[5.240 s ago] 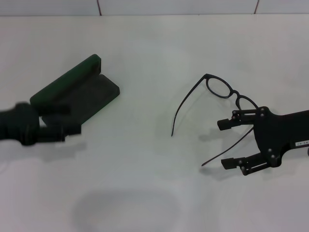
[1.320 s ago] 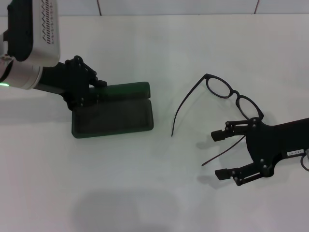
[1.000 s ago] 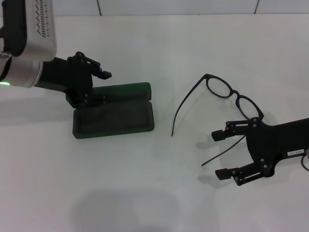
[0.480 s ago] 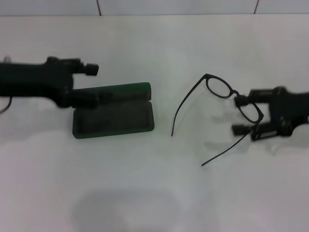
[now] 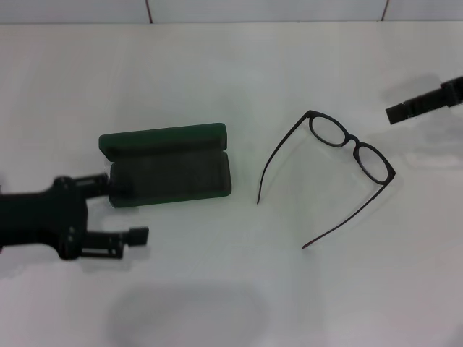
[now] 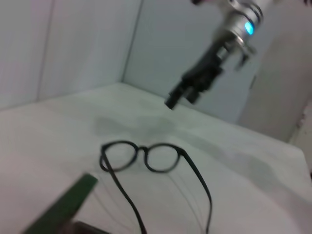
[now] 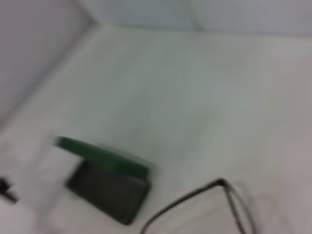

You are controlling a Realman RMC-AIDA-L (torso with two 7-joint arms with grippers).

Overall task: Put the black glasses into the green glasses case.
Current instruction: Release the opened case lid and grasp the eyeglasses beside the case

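Seeing the case lying open near the left side of the table, lid standing up at the back, soft inside facing up (all ready for something to go in). Seeing the glasses resting flat toward the right side, well apart from the case, both long arms spread out, so not yet packed away. Finding the left claw hanging wide open and gripping nothing, just in front of the case toward the front left corner, likely keeping out of the way. Spotting only a bit of the right claw at the far right edge; it is open.

Comparing with half a second ago: left claw having pulled away from the lid toward the front, right claw having backed off from beside the glasses, case and glasses staying put.
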